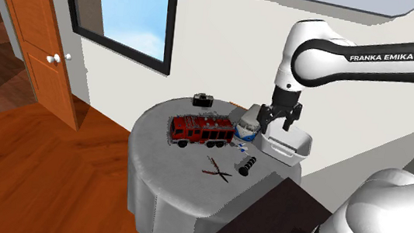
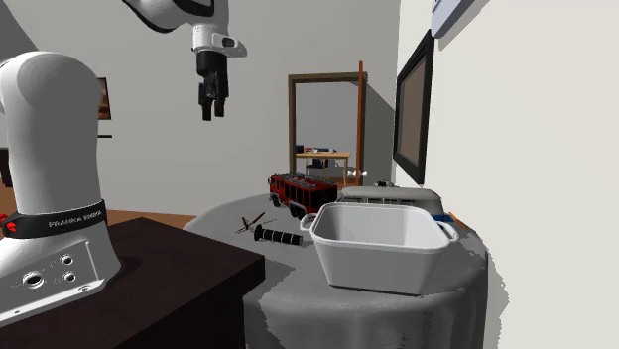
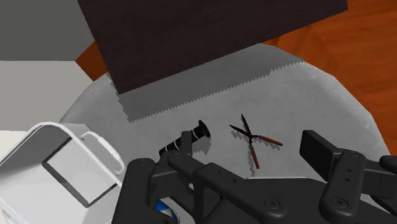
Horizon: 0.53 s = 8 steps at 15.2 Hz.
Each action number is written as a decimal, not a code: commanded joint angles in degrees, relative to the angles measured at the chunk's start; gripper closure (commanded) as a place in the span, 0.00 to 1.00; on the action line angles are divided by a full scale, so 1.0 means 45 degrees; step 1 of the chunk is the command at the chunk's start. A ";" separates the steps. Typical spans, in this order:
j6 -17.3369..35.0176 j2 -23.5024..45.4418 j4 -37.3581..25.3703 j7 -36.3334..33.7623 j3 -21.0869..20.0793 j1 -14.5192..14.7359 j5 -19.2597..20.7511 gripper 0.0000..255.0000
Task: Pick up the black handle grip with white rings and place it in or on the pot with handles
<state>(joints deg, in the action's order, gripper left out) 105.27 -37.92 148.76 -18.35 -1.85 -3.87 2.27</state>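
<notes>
From the shoulder view, the tool (image 1: 276, 126) hung above the round cloth-covered bench (image 1: 160, 185) with its fingers apart and nothing between them, in front of the white pot with handles (image 1: 280, 152). The black handle grip with white rings (image 1: 246, 166) lay on the cloth near the pot, beside a pair of shears (image 1: 218, 169) and a red fire truck (image 1: 200, 131). In the second exterior view, the tool (image 2: 210, 114) was high over the bench (image 2: 298, 288); the grip (image 2: 280, 237) lay just beside the pot (image 2: 372, 263). The wrist view looked down past spread fingers (image 3: 250, 143) at the grip (image 3: 198, 132), between the pot (image 3: 28, 184) and the shears (image 3: 254, 137).
</notes>
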 commanded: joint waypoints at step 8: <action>0.5155 0.3192 0.1307 -0.2692 0.0323 -0.1360 -0.0351 0.00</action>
<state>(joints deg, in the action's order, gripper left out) 125.65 -25.21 154.03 -29.28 -0.77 -9.18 0.78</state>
